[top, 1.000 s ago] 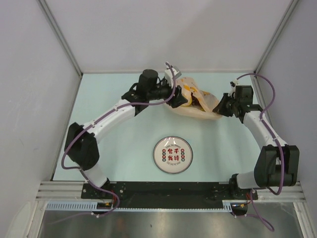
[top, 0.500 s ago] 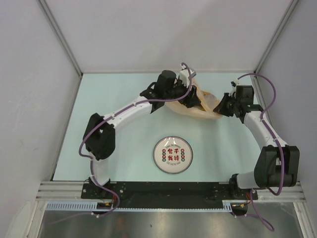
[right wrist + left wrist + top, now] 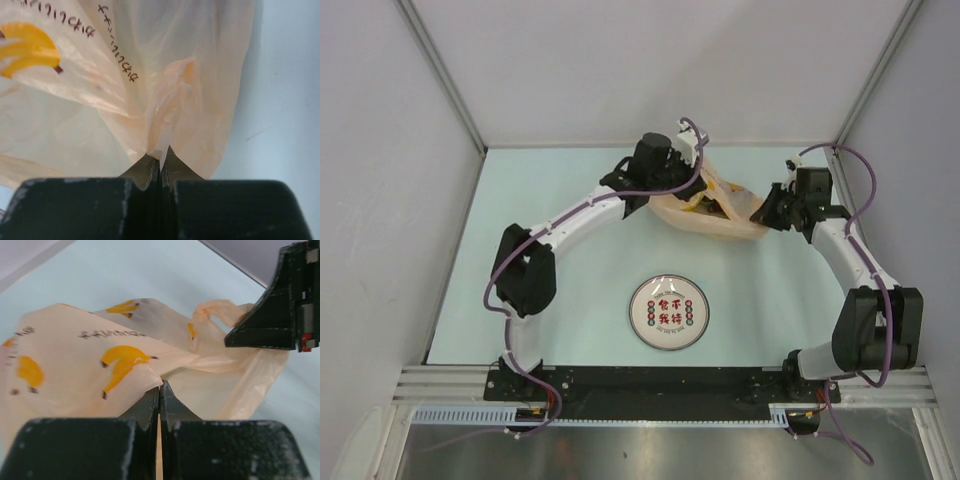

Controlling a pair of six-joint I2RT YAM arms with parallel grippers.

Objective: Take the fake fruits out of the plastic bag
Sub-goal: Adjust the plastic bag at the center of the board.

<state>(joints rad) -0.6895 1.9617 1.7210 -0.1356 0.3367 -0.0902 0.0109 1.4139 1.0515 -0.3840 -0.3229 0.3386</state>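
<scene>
- The bag (image 3: pixel 720 215) lies crumpled on the table (image 3: pixel 570 290) in the upper centre of the top view, stretched between the two grippers.
- The left gripper (image 3: pixel 159 388) has its jaws pressed together on a fold of the bag's film, at the bottom centre of the left wrist view.
- From that pinch the film spreads up and to the left, pale orange, printed with yellow bananas and a line of dark lettering.
- In the top view this gripper sits at the bag's upper left edge.
- The right gripper (image 3: pixel 160 160) is clamped the same way, its fingers meeting on a gathered tuck of film at the bottom centre of the right wrist view.
- There the film fans upward from the pinch and fills most of the frame.
- In the top view this gripper is at the bag's right end, touching it.
- A loop handle (image 3: pixel 215 315) arches in the upper centre-right of the left wrist view, just beside the black body of the right gripper at the upper right.
- The fruits (image 3: pixel 718 203) show only as yellow and dark patches inside the bag in the top view; I cannot tell which is which.
- A white plate (image 3: pixel 667 312) with red characters lies in the lower centre of the top view, well apart from the bag.
</scene>
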